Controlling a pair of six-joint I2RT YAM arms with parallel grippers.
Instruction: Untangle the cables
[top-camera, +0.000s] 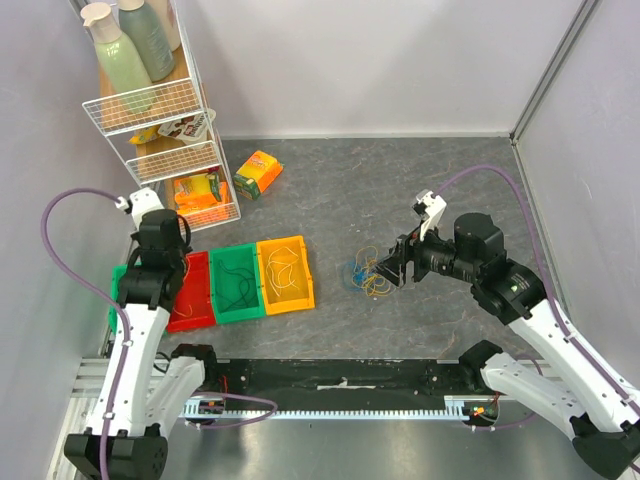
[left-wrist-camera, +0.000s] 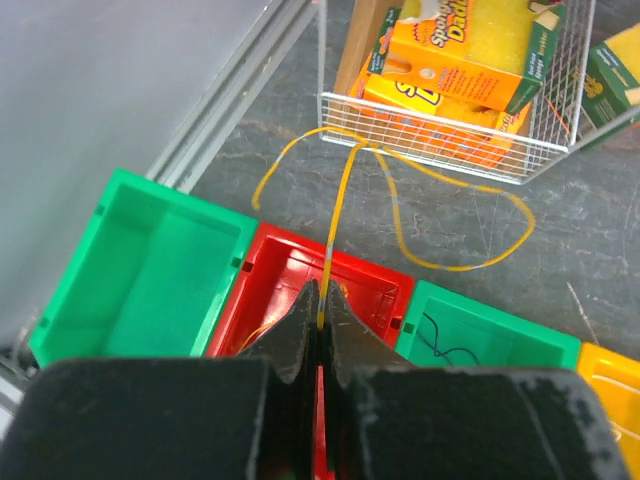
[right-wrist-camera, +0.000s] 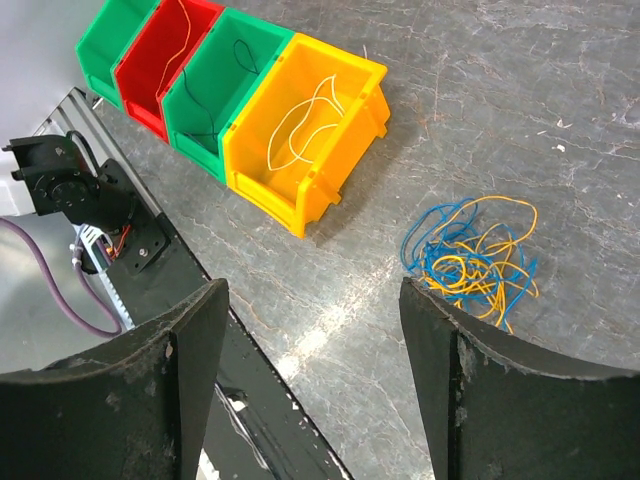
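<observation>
Here, over the grey marbled counter (top-camera: 400, 190), left end effector (left-wrist-camera: 320, 300) pinches a yellow-orange cable (left-wrist-camera: 345, 190); right end effector (right-wrist-camera: 310, 305) gapes above the tangle (right-wrist-camera: 475, 255).

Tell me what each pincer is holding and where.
Left pincer is shut on an orange cable, pinching a single strand; the rest loops away ahead. Right pincer is open, holding nothing.

Four plastic bins: two green bins (right-wrist-camera: 225, 110), one red bin (right-wrist-camera: 150, 65), one yellow bin (right-wrist-camera: 310, 130). One white wire rack (top-camera: 160, 105) at far left holds three pale bottles (top-camera: 120, 60). One orange sponge packet (top-camera: 258, 173) lies on the grey bench (top-camera: 400, 180). There is one tangle of blue and yellow cables (right-wrist-camera: 475, 260) and one separate thin orange cable (left-wrist-camera: 345, 190).
</observation>
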